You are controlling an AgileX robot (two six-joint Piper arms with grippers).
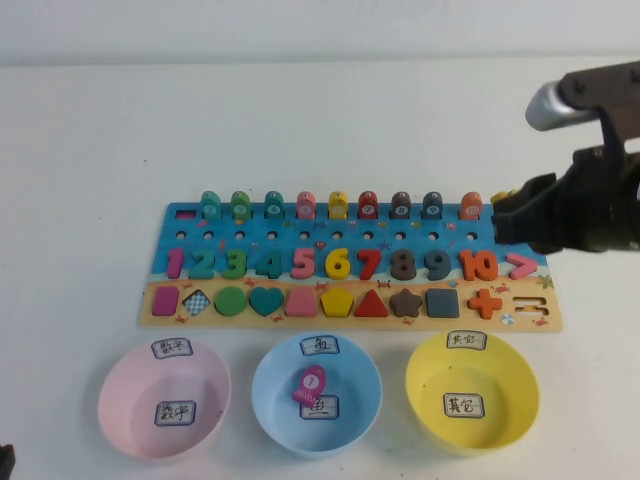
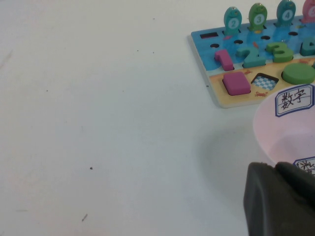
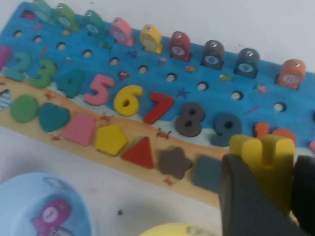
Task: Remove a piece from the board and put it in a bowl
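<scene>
My right gripper hangs above the right end of the board, over the number 10 and the pink ">" piece. In the right wrist view it is shut on the yellow equals-sign piece, held clear of the board. The equals-shaped slot at the board's right end is empty. The yellow bowl stands in front of the board at the right, empty; its rim shows in the right wrist view. My left gripper is shut and empty, low at the near left, beside the pink bowl.
A pink bowl and a blue bowl holding a magenta fish peg stand left of the yellow one. The orange plus, numbers, shapes and fish pegs fill the board. The pink bowl's rim lies close to my left gripper.
</scene>
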